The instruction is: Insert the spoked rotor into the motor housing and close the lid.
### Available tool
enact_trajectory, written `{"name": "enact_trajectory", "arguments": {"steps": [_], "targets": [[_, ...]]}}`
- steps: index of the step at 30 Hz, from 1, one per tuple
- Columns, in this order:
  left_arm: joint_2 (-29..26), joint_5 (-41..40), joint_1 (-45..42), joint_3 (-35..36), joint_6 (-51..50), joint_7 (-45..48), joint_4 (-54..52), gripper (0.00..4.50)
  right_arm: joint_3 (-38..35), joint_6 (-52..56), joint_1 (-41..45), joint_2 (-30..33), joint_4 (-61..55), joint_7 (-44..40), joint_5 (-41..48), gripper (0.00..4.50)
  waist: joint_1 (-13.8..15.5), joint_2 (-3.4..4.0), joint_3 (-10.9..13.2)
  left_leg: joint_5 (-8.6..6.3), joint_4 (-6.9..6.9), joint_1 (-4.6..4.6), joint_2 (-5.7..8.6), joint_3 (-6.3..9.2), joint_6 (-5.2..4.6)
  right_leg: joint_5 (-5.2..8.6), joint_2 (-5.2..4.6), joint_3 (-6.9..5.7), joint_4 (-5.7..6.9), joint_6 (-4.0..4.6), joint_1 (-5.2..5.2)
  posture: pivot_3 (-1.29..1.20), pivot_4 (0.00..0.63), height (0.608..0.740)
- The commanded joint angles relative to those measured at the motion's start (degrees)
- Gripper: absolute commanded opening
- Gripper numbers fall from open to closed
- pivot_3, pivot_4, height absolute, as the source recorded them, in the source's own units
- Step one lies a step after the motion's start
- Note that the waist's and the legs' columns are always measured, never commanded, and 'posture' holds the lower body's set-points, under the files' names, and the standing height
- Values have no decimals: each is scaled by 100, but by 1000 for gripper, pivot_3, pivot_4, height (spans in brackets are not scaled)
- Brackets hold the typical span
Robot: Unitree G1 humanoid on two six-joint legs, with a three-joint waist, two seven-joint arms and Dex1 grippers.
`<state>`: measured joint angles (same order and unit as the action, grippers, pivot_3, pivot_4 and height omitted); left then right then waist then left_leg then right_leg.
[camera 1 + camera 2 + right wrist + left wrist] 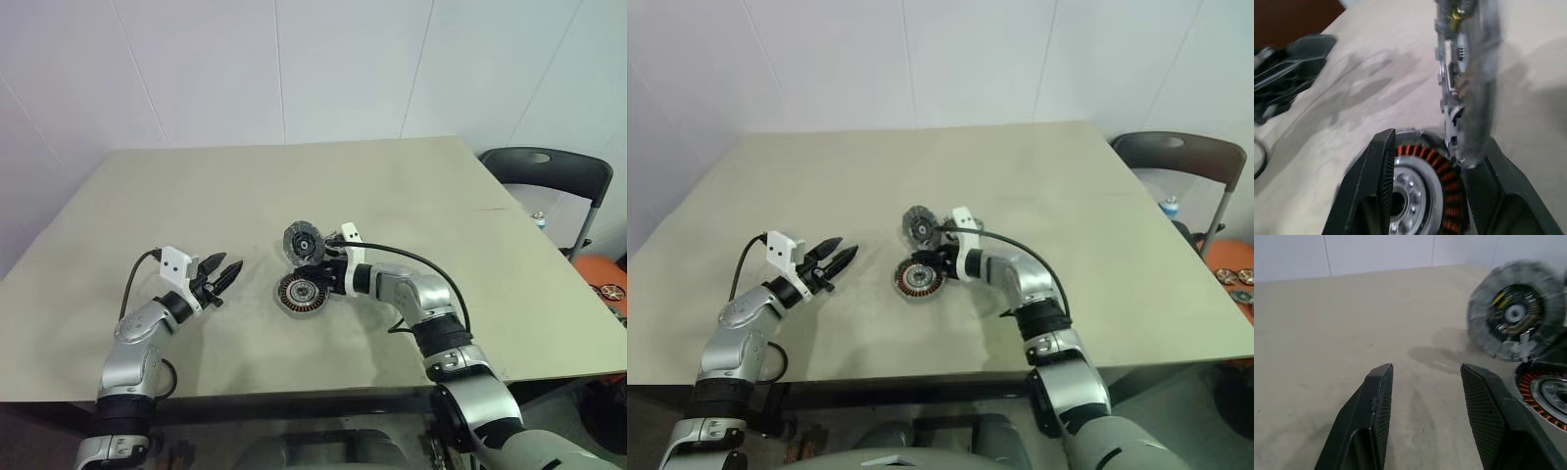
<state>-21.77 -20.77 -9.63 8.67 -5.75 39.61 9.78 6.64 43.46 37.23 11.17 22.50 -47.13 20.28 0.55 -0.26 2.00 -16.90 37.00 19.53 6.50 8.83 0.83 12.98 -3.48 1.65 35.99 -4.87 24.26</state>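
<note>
Open lid blurred — motor housing part-hidden.

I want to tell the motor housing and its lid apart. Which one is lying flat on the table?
The motor housing, with its copper windings facing up, lies flat. The grey open lid beyond it stands tilted on edge.

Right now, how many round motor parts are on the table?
3. The motor housing, with copper windings, lies flat near the table's middle by the right gripper. The open lid stands on edge just behind it. The spoked rotor is mostly hidden behind the right gripper.
</note>
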Motion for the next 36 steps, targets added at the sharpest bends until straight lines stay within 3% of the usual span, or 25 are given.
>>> {"name": "enact_trajectory", "arguments": {"steps": [1, 4, 7, 17, 21, 31, 36], "targets": [[-9, -104, -65, 83, 13, -4, -266, 2344, 197, 230, 174, 450, -628, -904, 283, 2047, 3, 0, 0, 0, 0, 0, 0, 0, 0, 0, 0, 0, -2, 0, 0, 0, 0, 740], [-8, -113, -69, 82, 10, 9, -253, 2344, 390, 306, 276, 1051, -723, -1632, 296, 2047, 10, -1, 0, -1, 1, 1, 0, -1, 0, 0, -1, 0, -4, 0, -2, 0, 0, 740], [9, -113, -75, 68, 29, 1, -232, 2344, 454, 26, 427, 1242, -382, -1738, 96, 2047, -2, -2, 0, -1, 3, -2, -1, -3, 0, 1, -2, -1, -3, -1, -5, 0, 0, 740], [78, -90, -48, 76, 87, -30, -178, 2344, 64, -1064, 947, 634, 621, -658, -339, 2047, 14, -2, 0, -1, 1, -1, -3, -11, 1, -1, -5, -1, 0, 1, 2, 0, 0, 740], [76, -86, -54, 70, 68, -35, -192, 2344, 321, -2450, 1249, 565, 870, -324, -1010, 2047, 15, -2, 0, -1, 1, 0, 0, -11, 1, -1, -6, -1, -1, 1, 2, 0, 0, 740], [70, -84, -127, 43, 50, -4, -180, 2344, 1489, -5426, 2614, 1083, 2347, -2172, -2439, 2047, -16, -1, 0, -1, 0, -5, -2, -15, 2, -1, -1, 1, 2, 1, 2, 0, 0, 740], [57, -98, -109, 68, 47, -8, -235, 2344, 2203, -6855, 3296, 1012, 3670, -2268, -3477, 2047, -33, 0, 1, 0, -1, -5, -2, -18, 2, -1, -1, 3, 3, 2, 6, 0, 0, 740]]}}
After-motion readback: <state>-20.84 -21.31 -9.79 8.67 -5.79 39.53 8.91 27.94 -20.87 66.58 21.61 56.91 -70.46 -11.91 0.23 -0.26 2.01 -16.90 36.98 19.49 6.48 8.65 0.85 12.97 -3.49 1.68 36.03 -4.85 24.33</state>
